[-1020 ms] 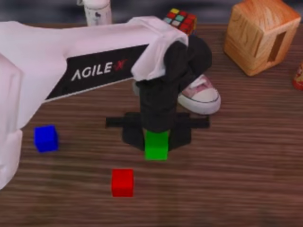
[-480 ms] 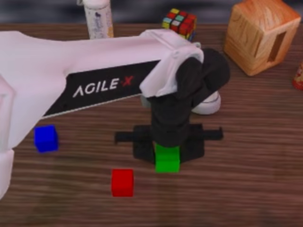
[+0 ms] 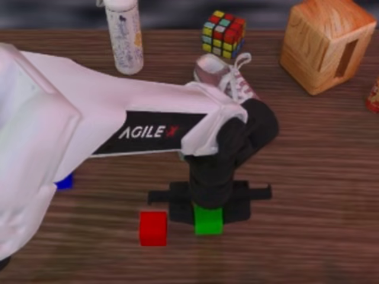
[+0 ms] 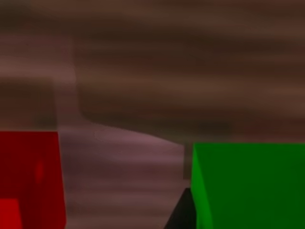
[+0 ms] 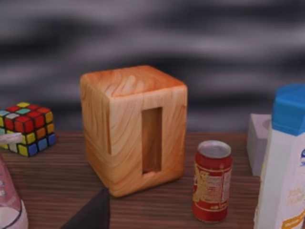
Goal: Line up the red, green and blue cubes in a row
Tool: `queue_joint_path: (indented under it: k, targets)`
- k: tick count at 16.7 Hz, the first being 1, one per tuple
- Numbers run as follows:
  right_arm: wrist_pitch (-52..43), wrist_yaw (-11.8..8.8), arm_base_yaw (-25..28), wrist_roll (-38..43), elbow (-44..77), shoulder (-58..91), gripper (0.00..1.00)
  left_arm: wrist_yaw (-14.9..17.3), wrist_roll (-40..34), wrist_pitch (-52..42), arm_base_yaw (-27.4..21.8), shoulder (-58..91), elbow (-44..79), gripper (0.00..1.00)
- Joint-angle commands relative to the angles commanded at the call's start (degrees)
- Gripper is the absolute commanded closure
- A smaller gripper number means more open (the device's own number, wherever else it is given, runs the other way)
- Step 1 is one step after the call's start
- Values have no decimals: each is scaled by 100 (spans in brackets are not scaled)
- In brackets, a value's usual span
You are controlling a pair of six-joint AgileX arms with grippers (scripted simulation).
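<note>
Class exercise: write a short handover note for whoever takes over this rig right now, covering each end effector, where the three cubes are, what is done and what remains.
Left end effector: shut on the green cube, low over the table's front, just right of the red cube, a gap between them.
Right end effector: out of view.
Blue cube: far left, mostly hidden under the left arm.
Done: green brought alongside red.
Left: release green, then bring blue into the row.
</note>
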Motion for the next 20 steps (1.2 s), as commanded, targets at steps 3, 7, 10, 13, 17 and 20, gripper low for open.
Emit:
queue_joint_path:
  k: [3,7,10,13,17,20]
  targets:
    - [0,0,0,0,0,0,0,0,0,31,-1,16,-25,100]
    - [0,0,0,0,0,0,0,0,0,31,-1,16,-25,77]
    - [0,0,0,0,0,0,0,0,0,31,-1,16,-25,55]
    - [0,0,0,0,0,0,0,0,0,31,-1,16,-25,32]
    - [0,0,0,0,0,0,0,0,0,31,-1,16,-25,2]
    - [0,0,0,0,0,0,0,0,0,31,-1,16,-25,0]
